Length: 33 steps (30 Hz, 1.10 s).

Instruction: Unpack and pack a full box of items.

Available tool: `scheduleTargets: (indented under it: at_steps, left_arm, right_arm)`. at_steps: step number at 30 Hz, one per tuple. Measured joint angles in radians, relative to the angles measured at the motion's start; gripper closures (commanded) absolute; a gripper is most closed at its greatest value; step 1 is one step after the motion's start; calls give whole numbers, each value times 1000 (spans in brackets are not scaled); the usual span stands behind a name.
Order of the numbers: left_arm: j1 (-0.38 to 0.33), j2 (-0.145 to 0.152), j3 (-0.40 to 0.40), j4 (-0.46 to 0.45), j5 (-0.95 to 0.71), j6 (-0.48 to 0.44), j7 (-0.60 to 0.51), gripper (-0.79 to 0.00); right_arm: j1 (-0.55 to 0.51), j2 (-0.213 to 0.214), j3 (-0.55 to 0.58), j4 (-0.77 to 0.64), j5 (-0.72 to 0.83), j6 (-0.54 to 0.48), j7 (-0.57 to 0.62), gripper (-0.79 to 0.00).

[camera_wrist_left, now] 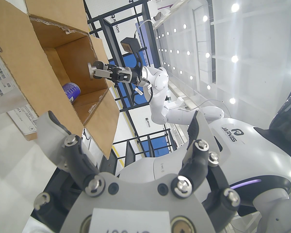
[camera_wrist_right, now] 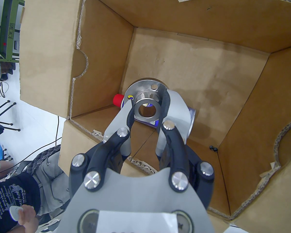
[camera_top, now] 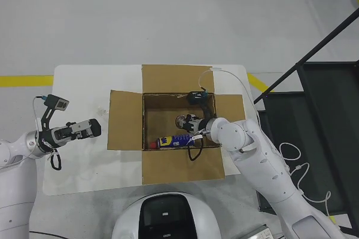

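An open cardboard box (camera_top: 125, 119) stands on the white table with its flaps spread. Inside it lies a blue spray can (camera_top: 172, 141) with a red cap (camera_wrist_right: 117, 99), on its side near the front wall. My right gripper (camera_wrist_right: 147, 107) hangs inside the box above the can, shut on a round metal flange (camera_wrist_right: 145, 93) with a centre hole; the flange (camera_wrist_left: 90, 72) also shows in the left wrist view. My left gripper (camera_wrist_left: 121, 124) is open and holds nothing, off to the left of the box above the table (camera_top: 78, 89).
Two small dark bits (camera_wrist_right: 213, 148) lie on the box floor by a side wall. A black metal rack (camera_top: 323, 119) stands right of the table. A yellow floor line (camera_top: 18, 80) runs behind the table's left side.
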Motion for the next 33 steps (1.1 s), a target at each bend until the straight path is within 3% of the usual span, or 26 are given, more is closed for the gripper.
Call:
scheduleTargets:
  at_steps: [24, 33]
  left_arm:
    - [0, 0, 0, 0, 0, 0, 0, -785]
    - [0, 0, 0, 0, 0, 0, 0, -785]
  right_arm:
    - [-13, 0, -6, -6, -5, -15, -13, 0]
    - [-107, 31, 123, -241, -47, 40, 123, 0]
